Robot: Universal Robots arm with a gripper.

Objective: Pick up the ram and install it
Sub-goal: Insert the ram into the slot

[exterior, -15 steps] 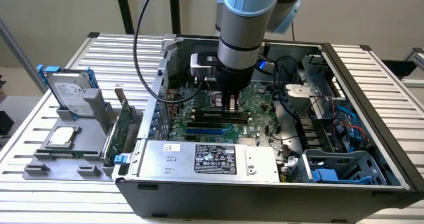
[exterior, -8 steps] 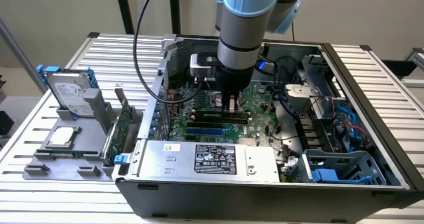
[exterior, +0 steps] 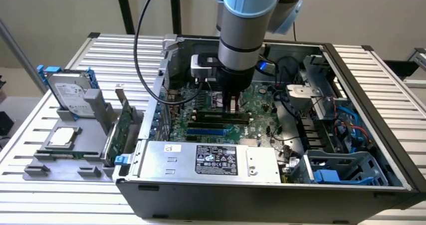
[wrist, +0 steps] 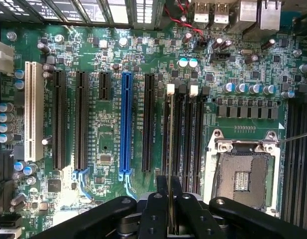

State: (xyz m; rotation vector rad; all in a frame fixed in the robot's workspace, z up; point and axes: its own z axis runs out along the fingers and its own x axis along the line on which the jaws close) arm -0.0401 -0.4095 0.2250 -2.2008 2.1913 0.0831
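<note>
The arm (exterior: pixel 241 30) comes down from the top centre of the exterior view and stands almost upright, reaching into the open computer case (exterior: pixel 372 135) that lies on the slatted desk (exterior: pixel 53 195). Its tool (exterior: pixel 232 104) is low over the motherboard (exterior: pixel 256 98), near the middle of the frame. In the wrist view the tool (wrist: pixel 171 199) is at the lower centre, with its two black fingers (wrist: pixel 156 206) narrow and closed on the ram (wrist: pixel 171 164). The ram is seen edge-on as a thin strip between the fingers, and it runs along a memory slot (wrist: pixel 166 134) with a white latch at its far end. Whether it is fully seated cannot be told.

Inside the case, the power supply (exterior: pixel 209 160) sits at the lower centre of the exterior view, and an empty processor socket (wrist: pixel 243 172) is at the lower right of the wrist view. A blue drive cage (exterior: pixel 349 167) is at the lower right of the exterior view.

At the exterior view's left, a grey holder (exterior: pixel 60 165) on the desk carries a hard drive (exterior: pixel 67 93) standing upright, a silver processor chip (exterior: pixel 61 136) lying flat, and a green expansion card (exterior: pixel 118 130) standing on edge.
</note>
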